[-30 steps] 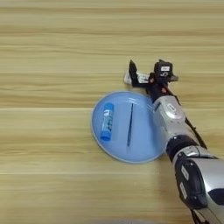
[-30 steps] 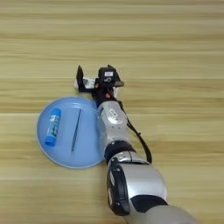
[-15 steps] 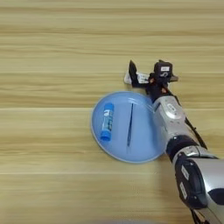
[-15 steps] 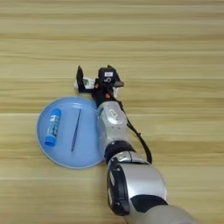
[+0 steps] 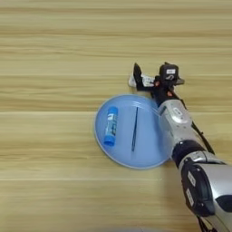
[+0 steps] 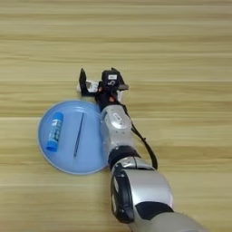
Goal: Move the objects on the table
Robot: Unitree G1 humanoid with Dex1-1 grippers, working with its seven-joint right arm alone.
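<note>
Basically: right gripper (image 5: 152, 77) parked just past the blue plate's (image 5: 118, 156) far rim, above the table (image 5: 54, 54).
Fingers spread, a small white object (image 5: 146, 81) beneath them; grip contact unclear. Plate holds a blue tube (image 5: 110, 126) and thin dark stick (image 5: 134, 128), side by side.

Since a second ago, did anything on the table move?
No, nothing visibly changed. The pincer stays just past the blue plate, above a small white thing on the table. The blue tube and the thin dark stick lie on the plate as before.
</note>
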